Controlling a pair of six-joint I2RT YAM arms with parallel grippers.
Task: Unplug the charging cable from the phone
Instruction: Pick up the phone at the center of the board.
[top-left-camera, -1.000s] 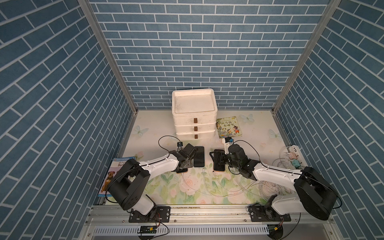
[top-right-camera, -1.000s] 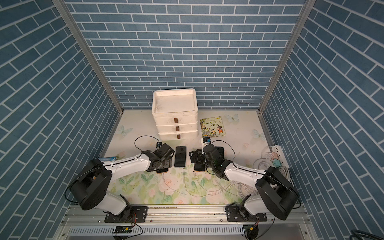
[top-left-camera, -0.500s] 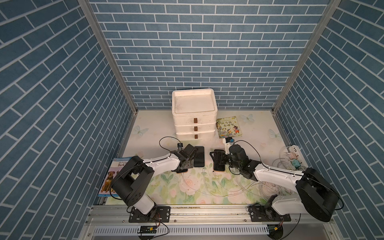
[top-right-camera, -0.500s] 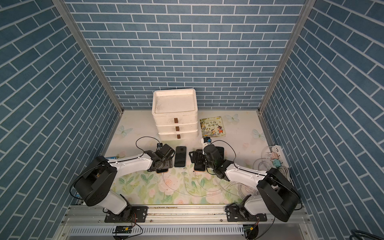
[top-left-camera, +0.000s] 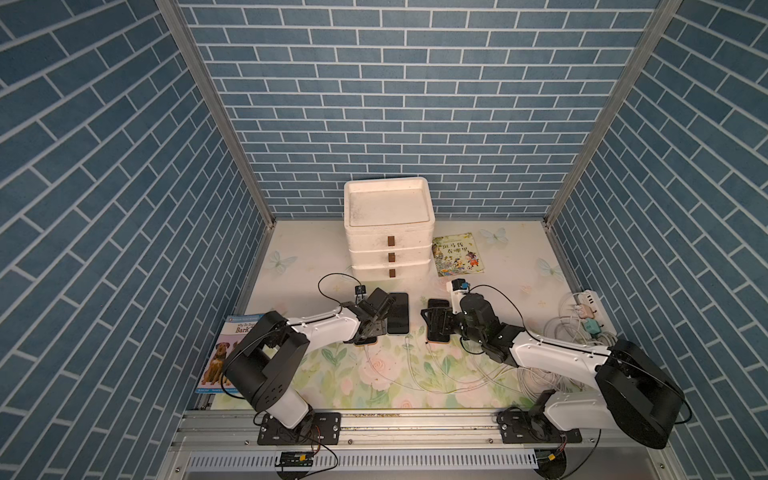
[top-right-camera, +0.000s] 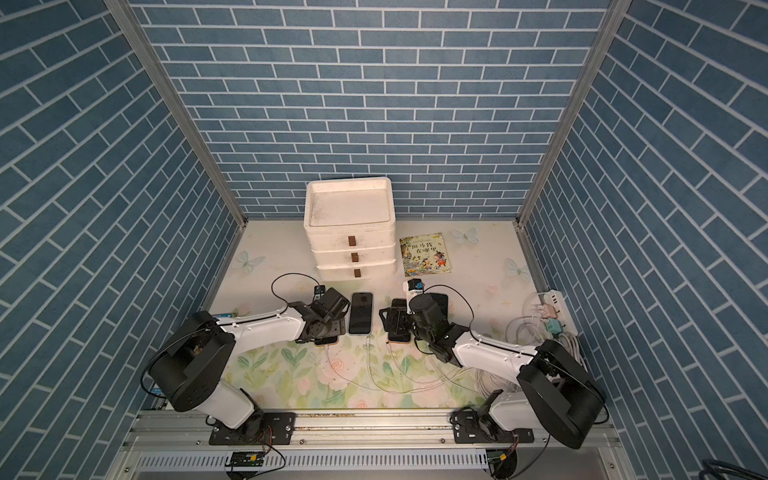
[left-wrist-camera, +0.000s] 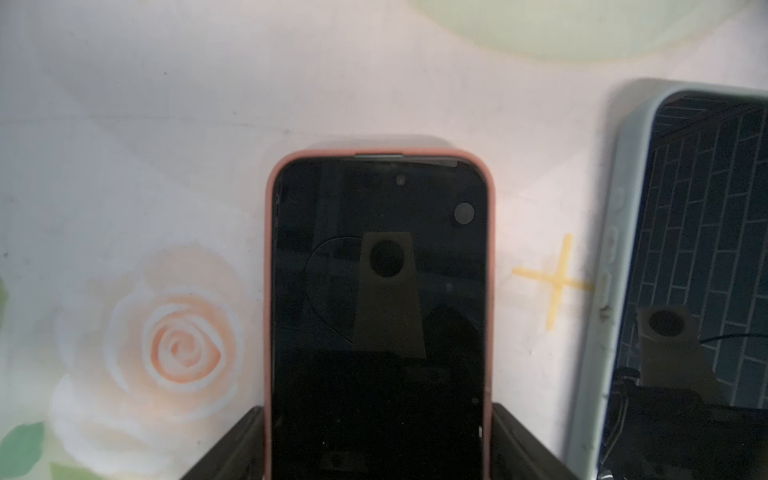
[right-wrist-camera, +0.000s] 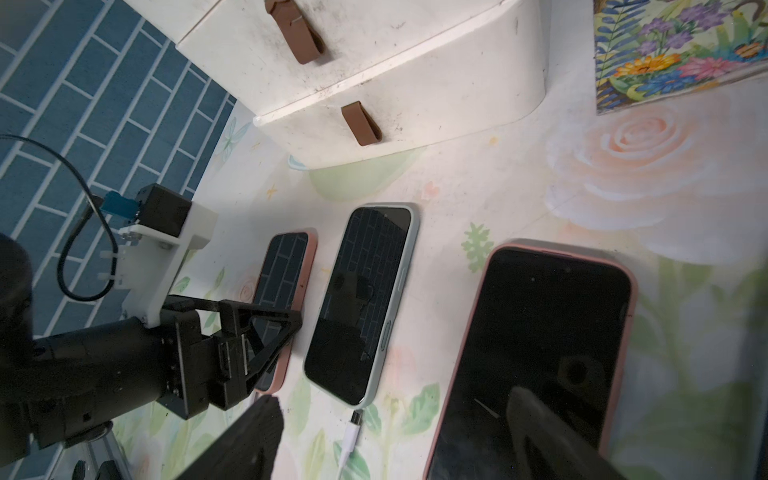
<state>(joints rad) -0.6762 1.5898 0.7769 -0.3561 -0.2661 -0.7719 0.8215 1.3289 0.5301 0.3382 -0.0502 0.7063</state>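
Four dark-screened phones lie side by side on the flowered mat. My left gripper (left-wrist-camera: 378, 444) is shut across the left, pink-cased phone (left-wrist-camera: 378, 291), one finger against each long side. The second phone (right-wrist-camera: 365, 303) from the left has a pale green case, and a white charging cable (right-wrist-camera: 351, 436) lies unplugged just off its near end. My right gripper (right-wrist-camera: 399, 440) is open well above the mat, to the right of that plug, with one finger (right-wrist-camera: 552, 436) over the right pink-cased phone (right-wrist-camera: 540, 332). Both top views show the grippers (top-left-camera: 370, 328) (top-left-camera: 434, 322) over the pink-cased phones, either side of the green-cased phone (top-right-camera: 360, 313).
White cables (top-left-camera: 409, 361) run from the phones across the mat to a power strip (top-left-camera: 588, 303) and a cable bundle at the right wall. A white drawer stack (top-left-camera: 388, 232) stands behind the phones. A picture book (top-left-camera: 457, 253) lies beside it, and another book (top-left-camera: 226, 353) lies at the left edge.
My left arm's elbow has swung slightly inward while its gripper stayed over the left phone, and its jaws have narrowed a little. The right arm has hardly moved.
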